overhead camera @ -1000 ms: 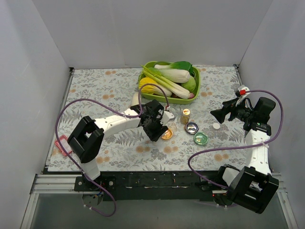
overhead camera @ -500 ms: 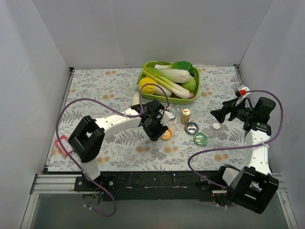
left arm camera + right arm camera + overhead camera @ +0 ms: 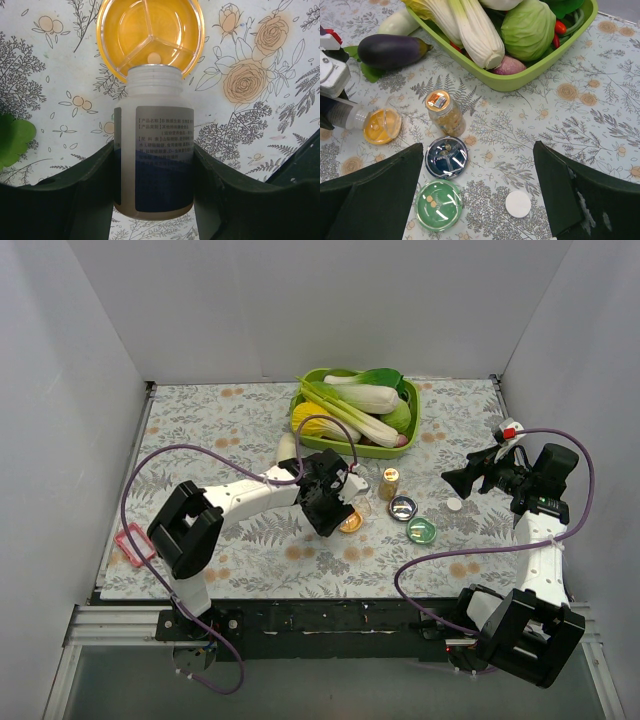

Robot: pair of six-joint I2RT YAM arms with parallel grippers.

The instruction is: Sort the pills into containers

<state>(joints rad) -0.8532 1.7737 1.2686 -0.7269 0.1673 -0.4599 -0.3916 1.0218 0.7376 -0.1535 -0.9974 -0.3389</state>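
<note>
Much free floral table (image 3: 200, 430) at left and along near edge. At far edge, lime-green vegetable tray (image 3: 520, 80). Right gripper (image 3: 479, 150) spread wide, empty, right of the dishes. Left gripper (image 3: 154, 160) pinching tilted white pill bottle (image 3: 157, 130), mouth over rim of orange dish (image 3: 150, 30). Close right: dark blue dish (image 3: 446, 157), green dish (image 3: 438, 205). One pill (image 3: 154, 58) inside orange dish.
</note>
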